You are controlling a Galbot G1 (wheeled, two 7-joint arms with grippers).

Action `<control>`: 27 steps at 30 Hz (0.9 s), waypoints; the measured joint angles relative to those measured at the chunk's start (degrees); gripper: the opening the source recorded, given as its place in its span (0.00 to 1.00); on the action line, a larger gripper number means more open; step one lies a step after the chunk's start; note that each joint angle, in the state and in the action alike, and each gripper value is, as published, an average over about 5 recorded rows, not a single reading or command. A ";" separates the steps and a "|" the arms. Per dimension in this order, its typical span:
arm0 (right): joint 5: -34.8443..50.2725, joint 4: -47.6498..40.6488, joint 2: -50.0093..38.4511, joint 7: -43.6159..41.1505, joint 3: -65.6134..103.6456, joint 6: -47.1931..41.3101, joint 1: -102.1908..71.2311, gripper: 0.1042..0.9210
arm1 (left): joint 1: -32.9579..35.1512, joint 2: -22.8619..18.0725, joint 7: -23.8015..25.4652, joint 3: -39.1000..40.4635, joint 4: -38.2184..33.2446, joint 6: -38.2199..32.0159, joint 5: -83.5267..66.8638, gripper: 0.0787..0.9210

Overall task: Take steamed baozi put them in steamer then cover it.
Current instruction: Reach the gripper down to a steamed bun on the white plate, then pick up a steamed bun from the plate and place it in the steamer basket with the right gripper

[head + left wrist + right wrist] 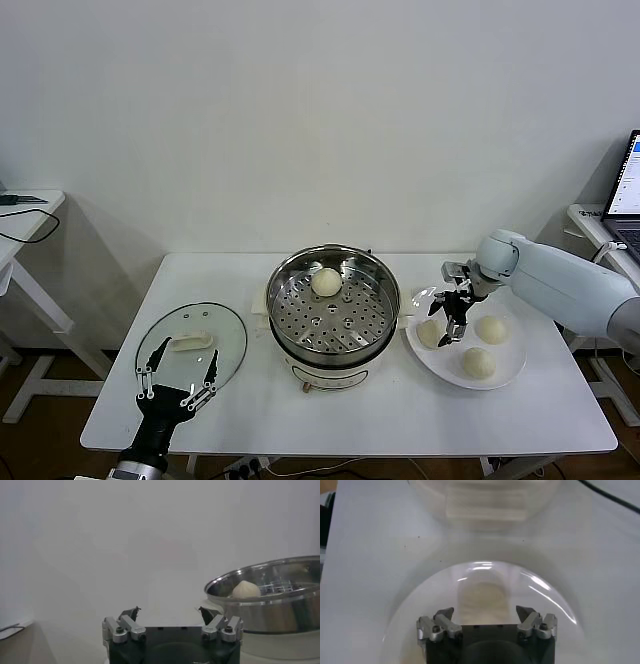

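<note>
Nearest the robot, L gripper hangs parked over the near edge of the lid, fingers spread, nothing in them. Lid lies flat on the table, left of the steamer, handle up. L wrist view shows the same spread fingers w/ the steamer wall off to the side.

Mid-table: steamer, tray bare except 1 bun at the far side. Just right of it, a white plate w/ 3 buns: near one, right one, left one.

R gripper is down over the plate's left part, right beside the left bun, jaws open, not holding anything. R wrist view: open fingers above the plate rim; a bun visible between them.

Step in hand, I'd say: fetching bun no. 2; 1 of 4 loaded, lid not yet on. Next move probably needs R gripper centred over the left bun, lowered so fingers straddle it, then a soft close — dough squashes easily. Then lift clear of the steamer rim and drop it on an open tray spot, away from the first bun.
</note>
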 measured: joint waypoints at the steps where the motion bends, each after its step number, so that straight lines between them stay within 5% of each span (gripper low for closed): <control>1: -0.12 -0.13 0.11 0.07 0.05 -0.04 -0.15 0.87 | -0.01 0.00 -0.01 0.00 0.02 -0.01 0.00 0.88; 12: -0.84 -0.52 0.49 0.75 0.72 -0.21 -0.85 0.65 | -0.03 -0.04 -0.15 -0.12 0.06 -0.10 0.00 0.88; 27: -0.44 3.01 -0.40 -5.73 -1.73 0.54 10.36 0.66 | -0.47 0.54 -0.37 0.34 -1.02 0.26 -0.04 0.88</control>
